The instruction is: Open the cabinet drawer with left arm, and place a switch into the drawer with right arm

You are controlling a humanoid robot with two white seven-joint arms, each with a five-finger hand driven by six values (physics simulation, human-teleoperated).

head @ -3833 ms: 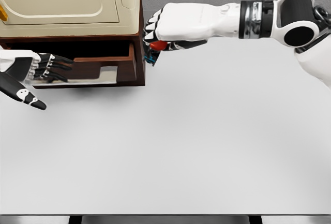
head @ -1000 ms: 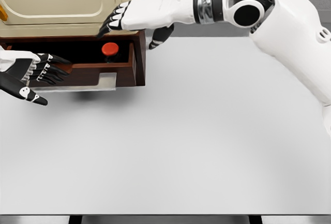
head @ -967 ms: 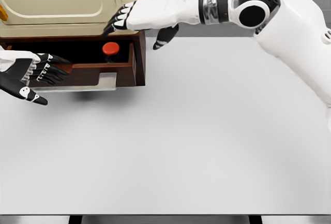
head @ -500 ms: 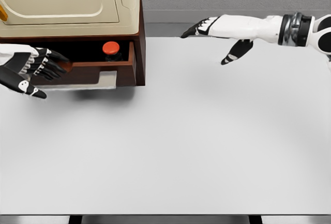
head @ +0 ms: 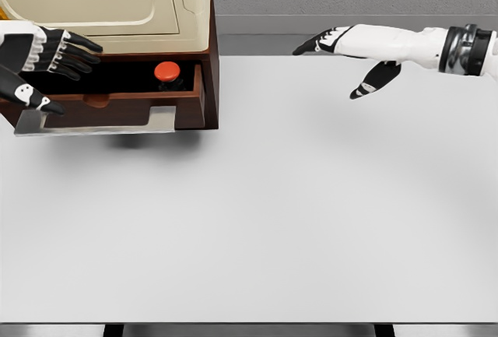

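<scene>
Head view: one switch (head: 167,71) inside one open drawer (head: 109,107).

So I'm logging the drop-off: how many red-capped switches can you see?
1. A red-capped switch sits in the open brown wooden drawer of the cabinet, toward its right end. The drawer's dark interior may hide others.

- One cabinet (head: 117,10), brown base, cream top.
- One drawer (head: 187,103), open.
- One switch (head: 166,71), red-capped, in the drawer.
- One white table (head: 311,212).
- Two hands: left hand (head: 47,53), right hand (head: 350,45).
</scene>
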